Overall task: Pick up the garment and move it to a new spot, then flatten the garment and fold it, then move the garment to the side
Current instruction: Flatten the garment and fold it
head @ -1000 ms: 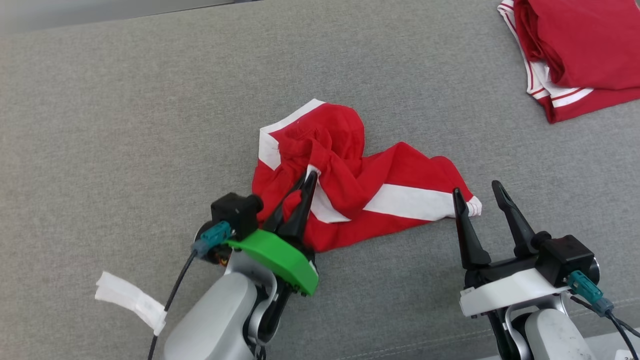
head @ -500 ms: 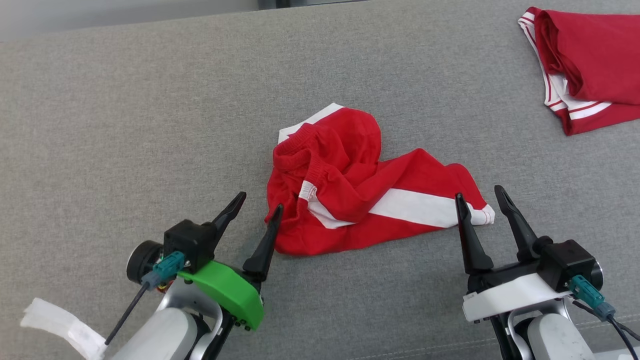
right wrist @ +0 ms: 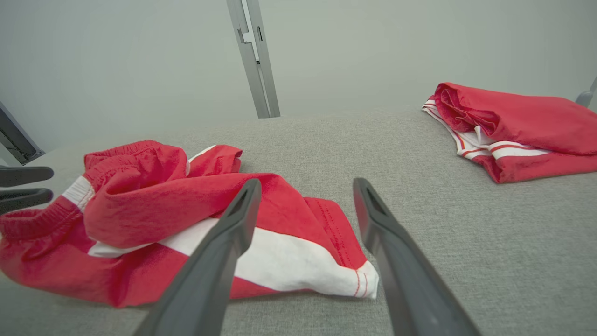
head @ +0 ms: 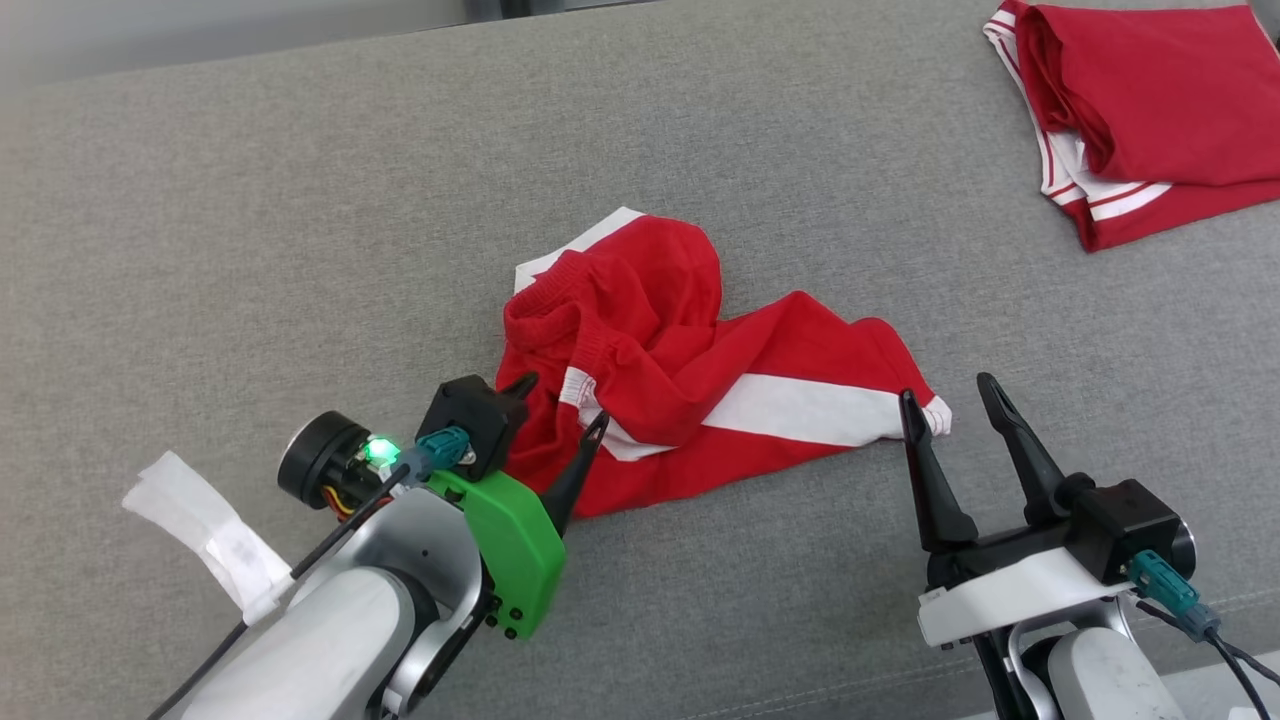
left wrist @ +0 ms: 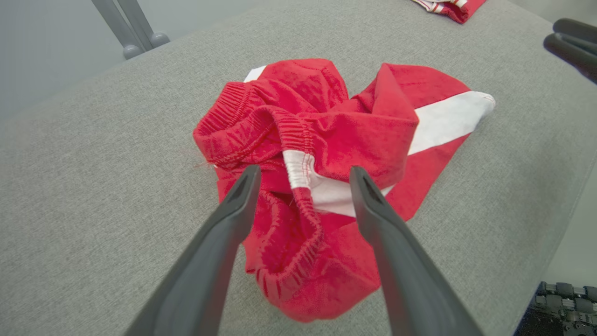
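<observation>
Wide and empty, left pincer (head: 566, 398) astride the waistband of the crumpled red shorts (head: 700, 380) in the middle of the grey bench (head: 300, 250); right pincer (head: 945, 387) equally wide, empty, just beside the striped leg hem; folded red garment (head: 1150, 110) far right.

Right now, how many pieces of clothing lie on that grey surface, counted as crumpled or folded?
Crumpled red-and-white garment: 1
Folded red-and-white garment: 1
Total: 2
</observation>
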Robot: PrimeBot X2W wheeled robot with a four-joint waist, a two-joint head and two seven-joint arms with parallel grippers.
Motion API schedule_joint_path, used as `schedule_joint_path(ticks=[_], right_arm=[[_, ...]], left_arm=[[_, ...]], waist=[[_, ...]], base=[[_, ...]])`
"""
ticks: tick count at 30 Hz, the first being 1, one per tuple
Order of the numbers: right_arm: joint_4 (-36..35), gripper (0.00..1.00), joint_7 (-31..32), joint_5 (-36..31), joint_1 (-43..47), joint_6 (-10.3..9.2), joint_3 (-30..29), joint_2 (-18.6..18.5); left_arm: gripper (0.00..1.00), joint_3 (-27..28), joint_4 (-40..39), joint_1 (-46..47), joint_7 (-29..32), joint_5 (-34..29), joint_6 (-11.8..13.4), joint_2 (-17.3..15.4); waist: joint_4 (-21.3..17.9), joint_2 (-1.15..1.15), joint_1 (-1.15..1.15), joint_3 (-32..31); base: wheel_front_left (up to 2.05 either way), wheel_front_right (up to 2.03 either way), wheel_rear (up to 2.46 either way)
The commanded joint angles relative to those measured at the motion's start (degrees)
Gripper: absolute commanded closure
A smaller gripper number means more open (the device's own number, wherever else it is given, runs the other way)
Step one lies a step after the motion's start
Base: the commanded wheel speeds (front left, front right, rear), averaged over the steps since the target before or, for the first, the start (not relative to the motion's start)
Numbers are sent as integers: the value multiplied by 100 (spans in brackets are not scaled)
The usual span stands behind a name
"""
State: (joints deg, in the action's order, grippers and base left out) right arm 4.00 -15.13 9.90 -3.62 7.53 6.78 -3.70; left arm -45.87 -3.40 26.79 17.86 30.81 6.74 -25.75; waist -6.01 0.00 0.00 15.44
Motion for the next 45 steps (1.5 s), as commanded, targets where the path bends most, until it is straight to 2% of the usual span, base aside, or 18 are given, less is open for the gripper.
schedule_joint_path(ticks=[1,2,3,5,7,8,12,13,14,15,16,21,29,35,42,43,44,45], right_arm=[[0,0,1,20,-11,-8,-1,6],[-4,0,1,25,-21,-7,15,11],[-2,0,1,24,-35,-7,22,14],[0,0,1,28,-72,-8,22,20],[-24,0,1,24,-92,-7,20,30],[-32,0,1,26,-101,-7,19,33],[-18,0,1,41,-150,-7,26,42],[-16,0,1,44,-158,-7,27,46],[-16,0,1,47,-163,-8,28,47],[-19,0,1,49,-170,-7,33,50],[-25,0,1,46,-182,-8,38,52],[-35,0,1,49,-171,-8,-20,52],[294,0,1,403,-35,-7,-271,-126],[1052,0,1,916,-223,-7,168,-477],[1454,0,1,1305,-552,-7,611,-656],[1512,3,1,1381,-581,-7,671,-645],[1565,18,1,1415,-603,-7,741,-658],[1608,51,1,1477,-631,-7,804,-674]], left_arm=[[8,10,-22,78,45,10,-1,-20],[40,10,-6,103,98,22,-1,-49],[54,14,9,111,117,23,5,-68],[55,9,56,128,199,33,23,-81],[49,14,77,168,226,33,29,-92],[40,1,108,184,271,49,17,-99],[29,7,204,252,268,38,2,-89],[33,5,231,268,250,23,-3,-86],[50,1,267,292,239,6,-7,-85],[60,-5,281,313,206,-24,-20,-89],[100,-2,298,330,179,-29,-19,-76],[100,15,241,325,65,53,-93,-71],[100,687,-504,-167,-273,423,276,-558],[100,1042,-798,-528,-379,679,452,-877],[100,1023,-911,-553,-422,642,491,-848],[100,1015,-905,-535,-427,637,487,-845],[100,1013,-887,-521,-436,641,476,-841],[100,1009,-869,-512,-437,644,462,-843]], waist=[[-72,0,0,48],[-99,0,0,68],[-115,0,0,83],[-154,0,0,125],[-179,0,0,163],[-186,0,0,182],[-214,0,0,235],[-221,0,0,244],[-229,0,0,257],[-236,0,0,266],[-244,0,0,273],[-228,0,0,264],[21,0,0,242],[237,0,0,278],[367,0,0,384],[373,0,0,395],[377,0,0,401],[379,0,0,404]], base=[[0,0,0],[0,0,0],[0,0,0],[0,0,0],[0,0,0],[0,0,0],[0,0,0],[0,0,0],[0,0,0],[0,0,0],[0,0,0],[0,0,0],[0,0,0],[0,0,0],[0,0,0],[0,0,0],[0,0,0],[0,0,0]])
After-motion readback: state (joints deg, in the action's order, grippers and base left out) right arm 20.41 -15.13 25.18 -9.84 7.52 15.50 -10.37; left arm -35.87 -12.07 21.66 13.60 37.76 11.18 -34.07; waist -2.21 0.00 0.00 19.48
